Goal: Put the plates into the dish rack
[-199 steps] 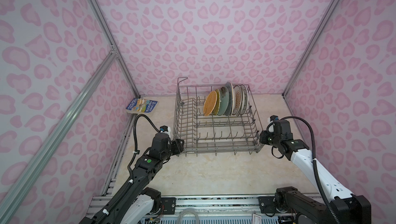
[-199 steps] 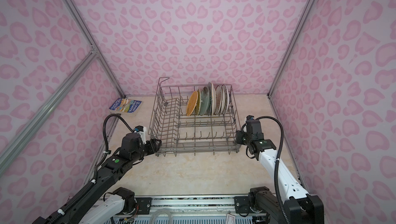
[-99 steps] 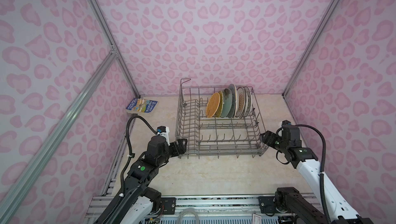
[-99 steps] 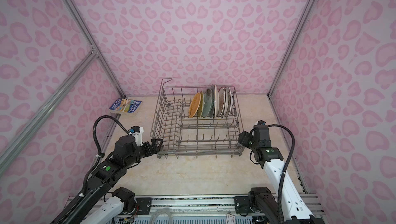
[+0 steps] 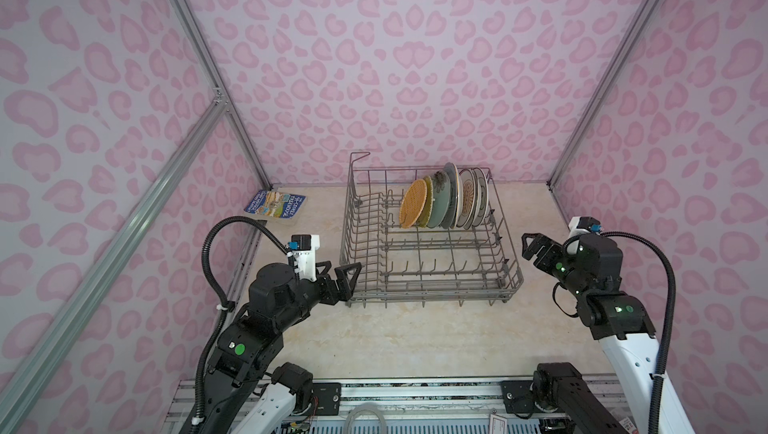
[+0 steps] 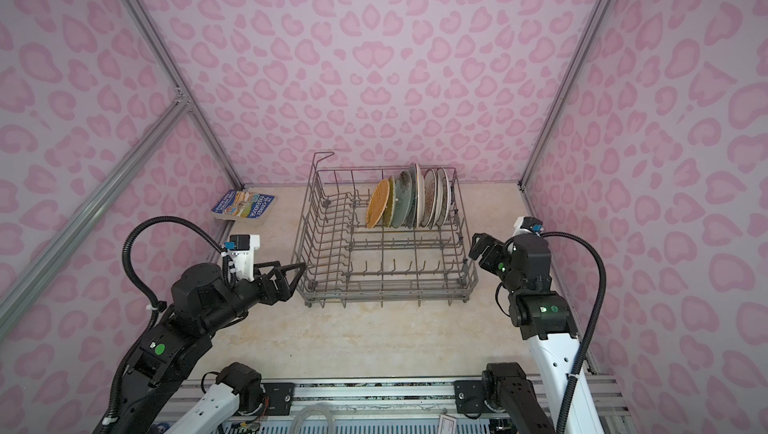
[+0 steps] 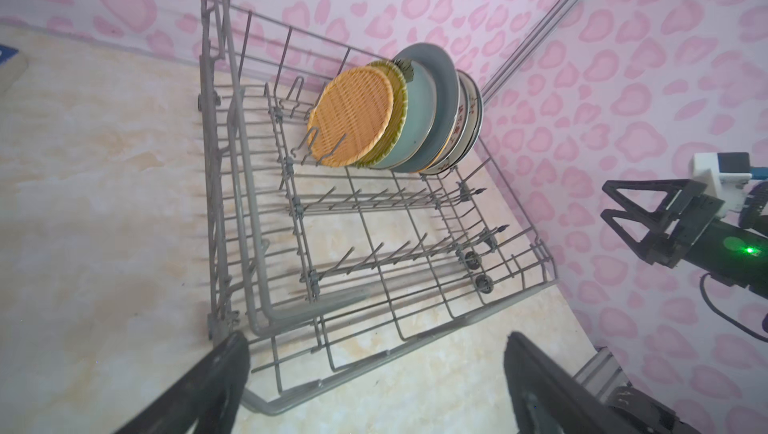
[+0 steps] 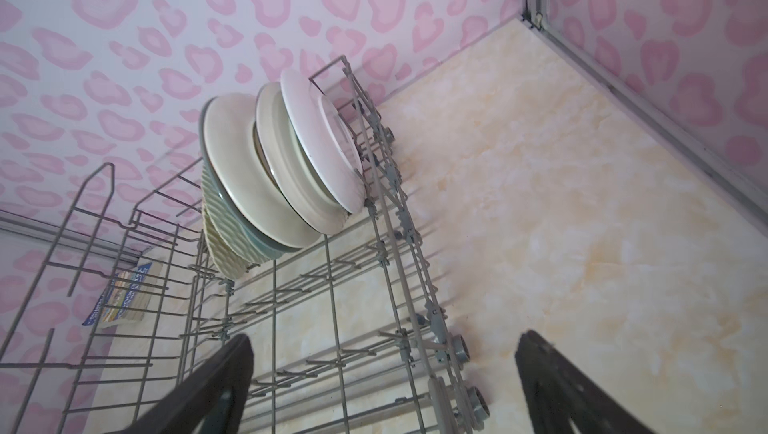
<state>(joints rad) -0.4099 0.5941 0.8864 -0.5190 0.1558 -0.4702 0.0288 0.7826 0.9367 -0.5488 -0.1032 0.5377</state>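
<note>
The grey wire dish rack (image 5: pixel 432 293) (image 6: pixel 386 291) stands on the table. Several plates (image 5: pixel 440 203) (image 6: pixel 407 203) stand on edge in its far right rows, an orange woven-look plate (image 7: pixel 353 120) at the left end and a white plate (image 8: pixel 320 141) at the right end. My left gripper (image 5: pixel 344 271) (image 6: pixel 291 266) (image 7: pixel 374 344) is open above the rack's near left corner, whose rim (image 7: pixel 415 330) shows between the fingers unclamped. My right gripper (image 5: pixel 525 247) (image 6: pixel 474 245) (image 8: pixel 386 340) is open and empty just right of the rack's right wall (image 8: pixel 415 253).
A blue paperback book (image 5: pixel 275 203) (image 6: pixel 243 205) lies by the left wall at the back. Pink patterned walls close in the back and both sides. Bare marble-look tabletop (image 5: pixel 415 336) stretches in front of the rack.
The left gripper was partly open and the right one nearly shut at the rack's near corners, and both have opened wide. Both arms have risen, the right one clear of the rack.
</note>
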